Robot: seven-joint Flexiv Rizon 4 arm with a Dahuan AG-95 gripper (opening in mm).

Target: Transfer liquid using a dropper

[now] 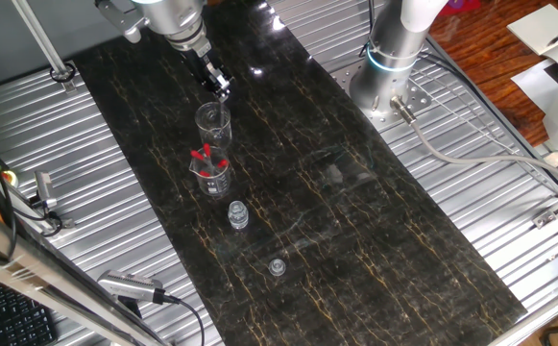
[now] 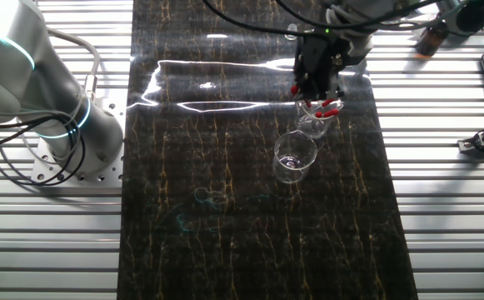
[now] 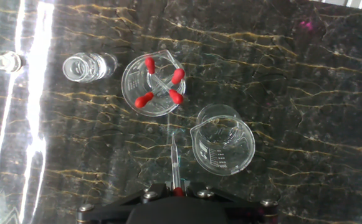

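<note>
My gripper (image 3: pixel 176 186) is shut on the red top of a slim dropper (image 3: pixel 174 158), whose glass stem points down beside the left rim of a clear beaker (image 3: pixel 223 147). A second beaker (image 3: pixel 154 84) holds several more red-topped droppers. In one fixed view my gripper (image 1: pixel 219 85) hangs just above the far beaker (image 1: pixel 213 123), with the dropper beaker (image 1: pixel 209 171) in front of it. In the other fixed view my gripper (image 2: pixel 315 79) is over the dropper beaker (image 2: pixel 316 118), and the other beaker (image 2: pixel 295 157) holds a little liquid.
A small clear vial (image 3: pixel 84 67) stands left of the dropper beaker, with its loose cap (image 3: pixel 6 61) further left. They also show in one fixed view as the vial (image 1: pixel 237 214) and the cap (image 1: pixel 277 266). The arm's base (image 1: pixel 389 72) is at the back right.
</note>
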